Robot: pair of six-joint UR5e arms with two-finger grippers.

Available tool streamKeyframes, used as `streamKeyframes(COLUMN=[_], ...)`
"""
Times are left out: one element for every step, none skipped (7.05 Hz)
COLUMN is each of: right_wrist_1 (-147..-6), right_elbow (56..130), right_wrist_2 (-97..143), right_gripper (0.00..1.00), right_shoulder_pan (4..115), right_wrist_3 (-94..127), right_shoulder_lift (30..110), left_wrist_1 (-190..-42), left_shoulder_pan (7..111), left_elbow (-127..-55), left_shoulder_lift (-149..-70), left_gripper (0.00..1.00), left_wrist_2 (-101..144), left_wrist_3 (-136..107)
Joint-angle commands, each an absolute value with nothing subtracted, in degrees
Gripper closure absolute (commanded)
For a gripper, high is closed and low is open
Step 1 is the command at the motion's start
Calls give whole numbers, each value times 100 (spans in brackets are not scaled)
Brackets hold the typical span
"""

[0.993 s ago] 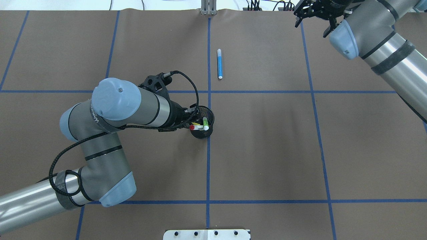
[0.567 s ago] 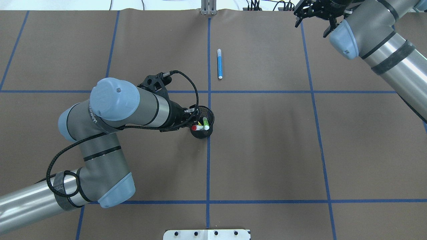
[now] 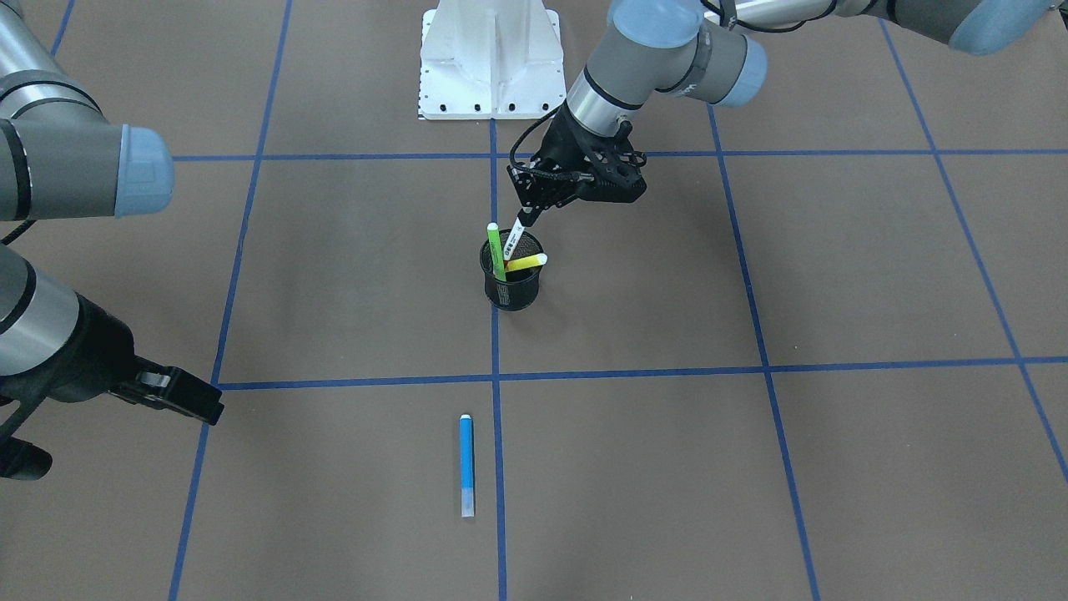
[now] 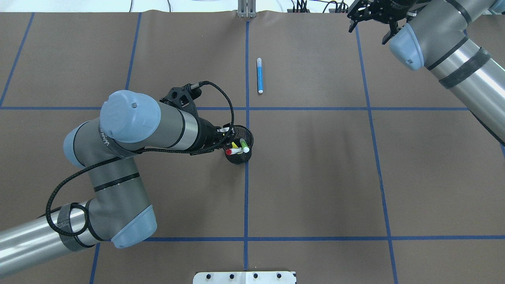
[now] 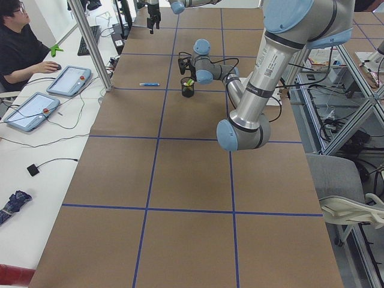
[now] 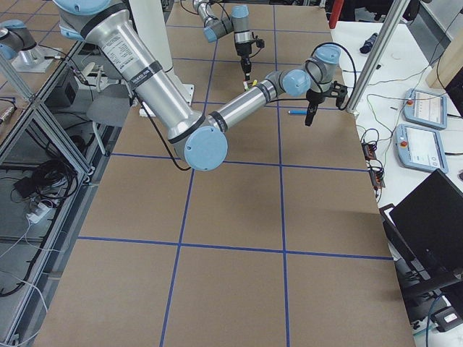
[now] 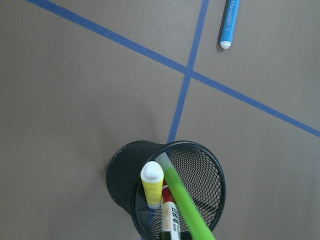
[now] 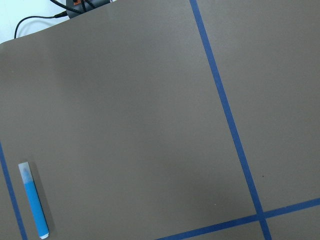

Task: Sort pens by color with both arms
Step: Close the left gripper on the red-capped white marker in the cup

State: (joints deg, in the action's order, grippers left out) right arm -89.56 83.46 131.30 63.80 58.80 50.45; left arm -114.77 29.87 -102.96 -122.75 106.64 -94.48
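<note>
**A:** Start at the left. What is the black two-finger left gripper [image 3: 527, 215] doing?

**B:** Its fingers are pressed together on the upper part of the slim white-barrelled, red-capped pen [image 3: 523, 228]. That pen slants down into the round black mesh cup [image 3: 511, 294].

**A:** What does the cup hold?

**B:** Three pens. One is the gripped pen. The bright green pen [image 3: 496, 248] leans up over the rim. The yellow pen with a pale cap [image 3: 527, 263] lies tilted across the mouth. The cup stands upright on the centre blue tape line [image 4: 246, 197].

**A:** And further right?

**B:** The slim blue pen with pale ends [image 4: 259, 77] lies flat on the brown table sheet [image 4: 315, 177]. It is just beside the centre line and parallel to it, past the tape crossing and well apart from the cup. At the far right, the black right gripper [image 4: 367, 34] hangs near the table's far edge. Its fingers are spread wide and touch no pen.

**A:** Anything hard to make out?

**B:** From overhead, the left wrist covers most of its own fingers, and the picture's top edge cuts off the right gripper. The pens' lower ends show only dimly through the mesh.
</note>
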Motion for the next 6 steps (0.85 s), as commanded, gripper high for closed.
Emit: streamKeyframes(right_wrist_1=[-8956, -8956, -8947, -8947, -8947, -8947], right_elbow=[8358, 8367, 8376, 8367, 8367, 8367], right_wrist_2=[13131, 13131, 13131, 13131, 13122, 13131], right_gripper=[0, 0, 0, 0, 0, 0], right_shoulder_pan=[6381, 6381, 6381, 6381, 6381, 6381], right_wrist_3=[5880, 5880, 5880, 5880, 5880, 5880], right_shoulder_lift=[5054, 5071, 5071, 5080, 5080, 5097], left_wrist_1=[-11224, -11224, -11224, -11232, -11232, -11259], left_shoulder_pan=[2980, 2971, 2971, 2971, 2953, 2936], left_elbow=[-10451, -10433, -10398, -10328, -10258, -10065], left_shoulder_lift=[-12270, -12270, -12278, -12296, -12313, -12357], left_gripper=[47, 18, 15, 15, 15, 24], left_wrist_2=[10644, 10626, 10617, 10617, 10626, 10626], left_wrist_3=[-9440, -9439, -9439, -9439, -9439, -9439])
